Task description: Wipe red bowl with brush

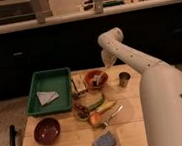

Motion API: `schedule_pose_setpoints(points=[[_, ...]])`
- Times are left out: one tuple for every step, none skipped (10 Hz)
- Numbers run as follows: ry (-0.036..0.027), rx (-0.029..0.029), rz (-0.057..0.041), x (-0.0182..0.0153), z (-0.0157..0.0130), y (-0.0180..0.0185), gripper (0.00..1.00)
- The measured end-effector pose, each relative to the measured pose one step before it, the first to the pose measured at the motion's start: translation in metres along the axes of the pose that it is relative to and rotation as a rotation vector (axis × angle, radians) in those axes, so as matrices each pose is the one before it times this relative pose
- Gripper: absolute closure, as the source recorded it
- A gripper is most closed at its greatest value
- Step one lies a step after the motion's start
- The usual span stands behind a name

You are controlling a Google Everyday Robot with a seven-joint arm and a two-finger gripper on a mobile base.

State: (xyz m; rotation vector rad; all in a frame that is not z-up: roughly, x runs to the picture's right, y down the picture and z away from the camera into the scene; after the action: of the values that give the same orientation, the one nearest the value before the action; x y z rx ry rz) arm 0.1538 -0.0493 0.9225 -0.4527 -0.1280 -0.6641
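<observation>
The red bowl (91, 78) sits at the back middle of the wooden table (68, 141), just right of the green tray. A small pale grey-white brush (101, 79) with a darker part lies in the bowl's right half. My gripper (107, 61) hangs from the white arm (133, 59), above and slightly behind the bowl's right rim, apart from the brush.
A green tray (60, 80) holding a grey cloth (47, 97) stands at the back left. A metal cup (124, 79) is right of the bowl. In front lie a maroon bowl (46, 130), a blue-grey sponge (104, 142), a silver utensil (113, 115), an orange fruit (95, 119) and a banana (105, 106).
</observation>
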Motion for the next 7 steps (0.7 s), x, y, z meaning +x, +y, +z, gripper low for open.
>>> schedule_pose_setpoints(points=[[0.02641, -0.01149, 0.01990, 0.00548, -0.00388, 0.00435, 1.00], [0.04071, -0.01474, 0.02975, 0.00775, -0.00411, 0.00509, 1.00], [0.02159, -0.00721, 0.01703, 0.00378, -0.00093, 0.00234, 1.00], [0.03141, -0.00862, 0.02321, 0.00493, -0.00044, 0.00226, 1.00], [0.02805, 0.00642, 0.02683, 0.00363, 0.00124, -0.00222, 1.00], [0.01671, 0.01175, 0.01726, 0.00085, 0.00212, -0.00312, 1.00], [0.01220, 0.02130, 0.02176, 0.00113, 0.00328, -0.00303, 1.00]])
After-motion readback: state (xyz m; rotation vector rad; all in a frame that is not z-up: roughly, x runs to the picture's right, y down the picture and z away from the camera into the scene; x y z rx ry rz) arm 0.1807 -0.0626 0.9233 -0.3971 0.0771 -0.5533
